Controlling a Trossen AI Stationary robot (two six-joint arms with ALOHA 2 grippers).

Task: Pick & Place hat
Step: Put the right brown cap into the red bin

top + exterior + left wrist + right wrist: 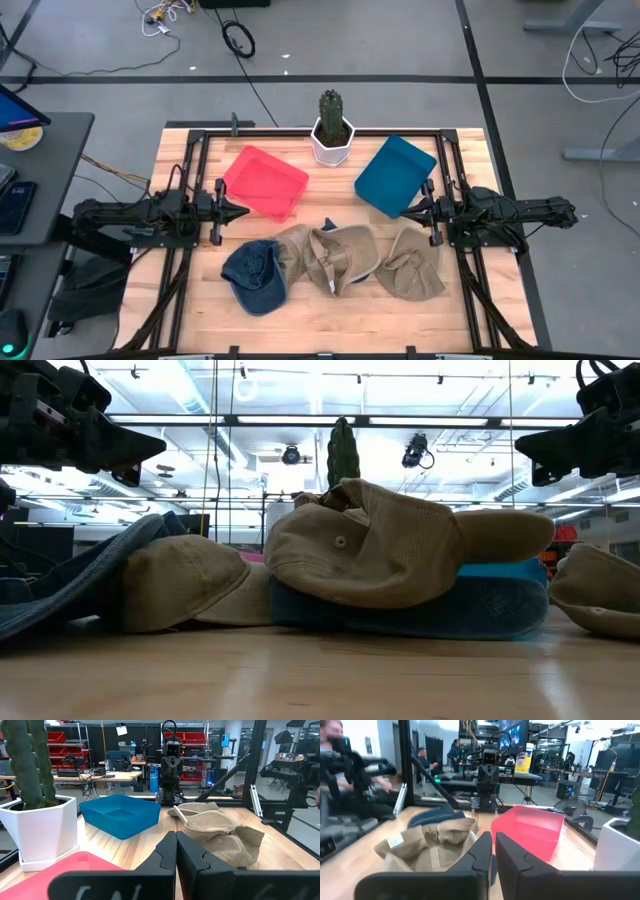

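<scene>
Several caps lie in a row on the near half of the table: a blue denim cap (255,275) (60,585), overlapping tan caps (300,250) (345,258) (380,550), and a separate tan cap (412,262) (600,590). A dark blue cap (420,610) shows under the middle tan one. My left gripper (240,211) (176,840) hovers shut above the table, by the red bin, pointing right. My right gripper (408,211) (493,840) hovers shut by the blue bin, pointing left. Both are above and behind the caps and touch nothing.
A red bin (265,181) (530,827) and a blue bin (394,175) (120,815) sit on the far half of the table. A cactus in a white pot (332,135) (37,827) stands between them at the far edge. People show in the room beyond.
</scene>
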